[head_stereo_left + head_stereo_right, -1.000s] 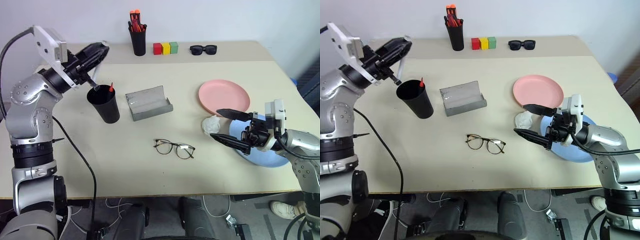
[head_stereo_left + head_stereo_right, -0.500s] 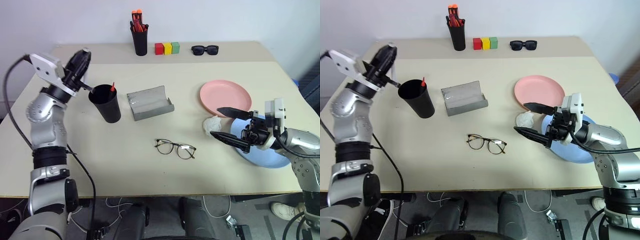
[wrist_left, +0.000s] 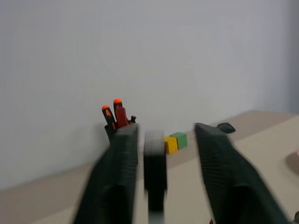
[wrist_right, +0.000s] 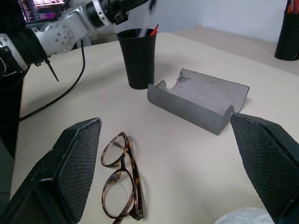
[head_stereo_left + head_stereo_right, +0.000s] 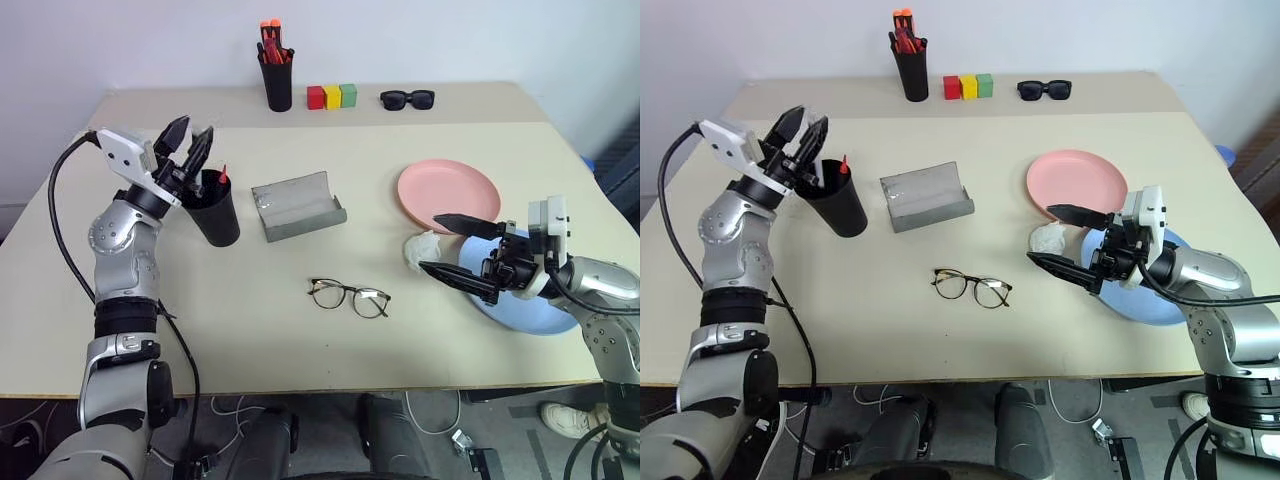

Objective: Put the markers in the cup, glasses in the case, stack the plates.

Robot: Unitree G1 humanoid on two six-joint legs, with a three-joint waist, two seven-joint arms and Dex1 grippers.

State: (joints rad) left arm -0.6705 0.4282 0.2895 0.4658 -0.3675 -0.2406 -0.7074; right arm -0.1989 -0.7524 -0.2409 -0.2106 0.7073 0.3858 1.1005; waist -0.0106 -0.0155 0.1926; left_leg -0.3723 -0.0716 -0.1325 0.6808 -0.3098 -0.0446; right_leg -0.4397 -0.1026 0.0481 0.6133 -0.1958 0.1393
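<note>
Marker [image 5: 222, 174] in black cup [image 5: 211, 208], red tip showing. Left gripper [image 5: 188, 138] parted, another marker still between its fingers, at cup rim. Right gripper [image 5: 458, 252] wide, empty. Tortoiseshell glasses [image 5: 348, 297] mid-bench: light, fragile; judge grip at bridge. Case [image 5: 297, 205] open.

Only the red tip of the marker [image 5: 222, 174] is seen above the cup [image 5: 214, 210]. The light blue plate [image 5: 535, 312] is partly hidden behind the right gripper [image 5: 455, 251]. The left wrist view is blurred.
</note>
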